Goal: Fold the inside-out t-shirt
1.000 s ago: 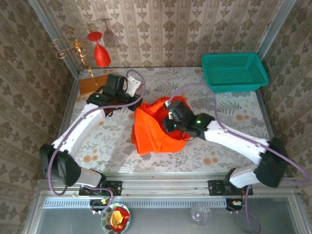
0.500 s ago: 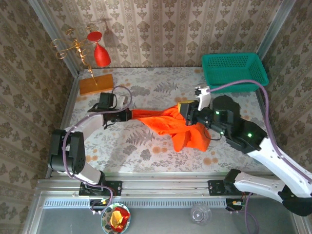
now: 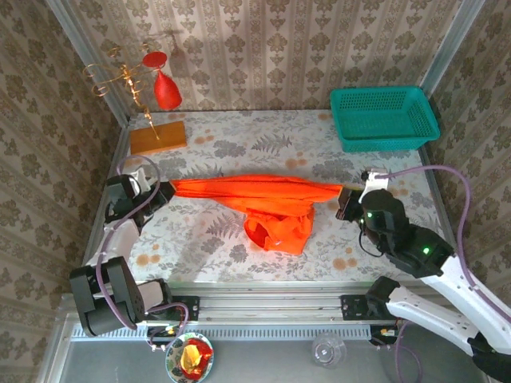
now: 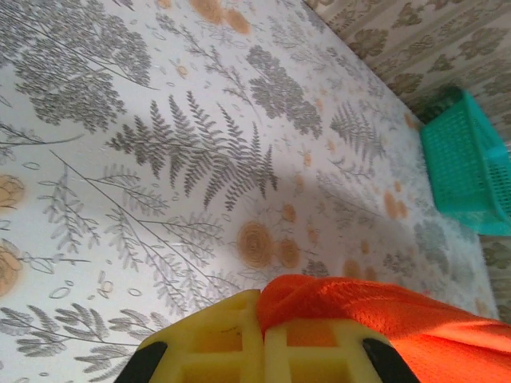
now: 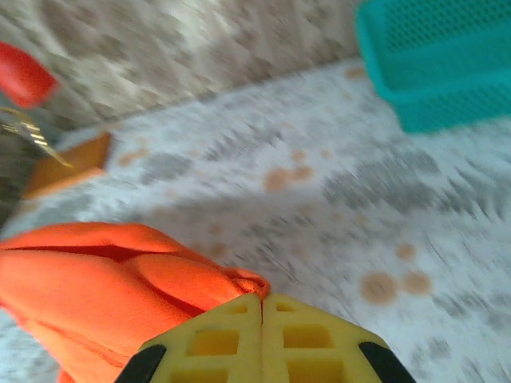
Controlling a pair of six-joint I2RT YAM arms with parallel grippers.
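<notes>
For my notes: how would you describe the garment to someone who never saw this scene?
Across the middle of the floral table, a bright orange-red t-shirt is pulled into a band, the left gripper pinching one end and the right gripper the other. Unlike the shiny red ornament and flat orange-brown block in the far left corner, it is soft cloth and far larger.

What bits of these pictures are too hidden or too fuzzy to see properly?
- Top view: the t-shirt hangs stretched like a bunched rope, so its own folds hide collar, sleeves and seams.
- Left wrist view: the bottom edge cuts off the left pincer and the cloth it pinches.
- Right wrist view: blur smears the table and green basket; the right pincer covers the cloth's pinched end.
</notes>
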